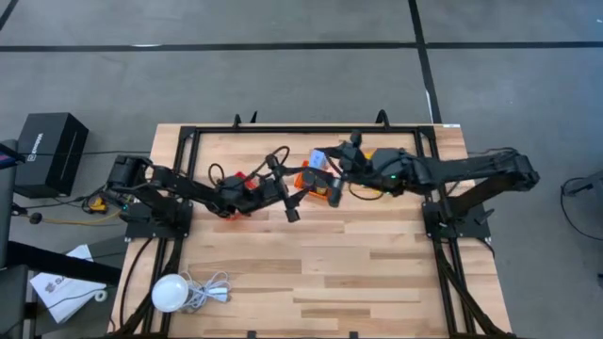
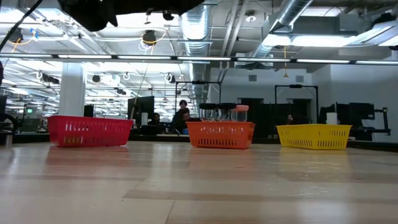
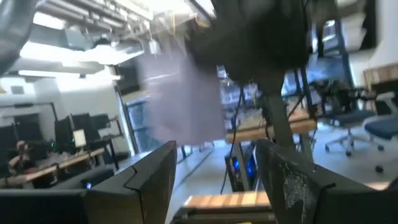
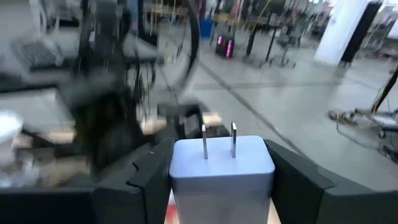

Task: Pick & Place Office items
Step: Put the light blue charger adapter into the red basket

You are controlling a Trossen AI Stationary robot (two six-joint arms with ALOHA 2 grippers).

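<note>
White plastic forms the body of the item in hand: a blocky wall plug adapter with two metal prongs (image 4: 222,167), seated between the two dark fingers of the right gripper (image 1: 332,191). The jaws are closed on its sides, prongs pointing up. In the high view this gripper is over the far middle of the light wooden table (image 1: 377,273), at the orange mesh basket (image 2: 221,134). The left gripper (image 1: 289,209) sits just left of it, its fingers (image 3: 147,180) spread apart with nothing seen between them; a blurred pale shape lies beyond.

Step in hand, as judged: carrying the adapter toward a handover. The next move calls for bringing it to the left gripper, which then closes to take it over.
</note>
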